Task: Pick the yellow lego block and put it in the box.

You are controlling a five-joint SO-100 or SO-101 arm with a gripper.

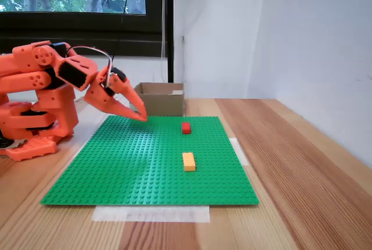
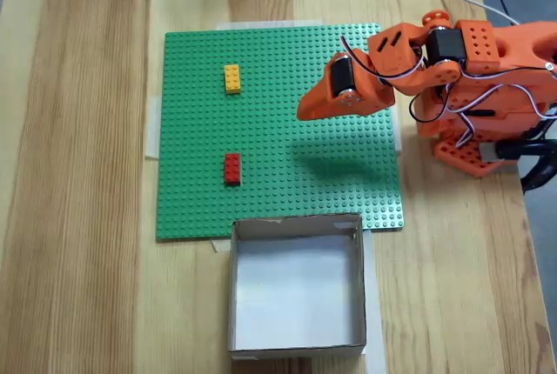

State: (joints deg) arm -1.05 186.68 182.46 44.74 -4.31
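The yellow lego block (image 1: 189, 161) (image 2: 232, 78) lies flat on the green studded baseplate (image 1: 128, 163) (image 2: 287, 191), toward its front in the fixed side view. The box (image 1: 163, 101) (image 2: 233, 291), brown cardboard with an open top, stands just off the plate's edge and looks empty from above. My orange gripper (image 1: 141, 117) (image 2: 303, 114) hovers over the plate, pointing down, jaws shut with nothing between them. It is well apart from the yellow block and a short way in front of the box.
A red brick (image 1: 186, 127) (image 2: 231, 168) sits on the plate between the yellow block and the box. The arm's base (image 1: 32, 128) (image 2: 487, 96) stands on the wooden table beside the plate. White tape (image 1: 151, 213) holds the plate's edges. A wall runs along the right in the side view.
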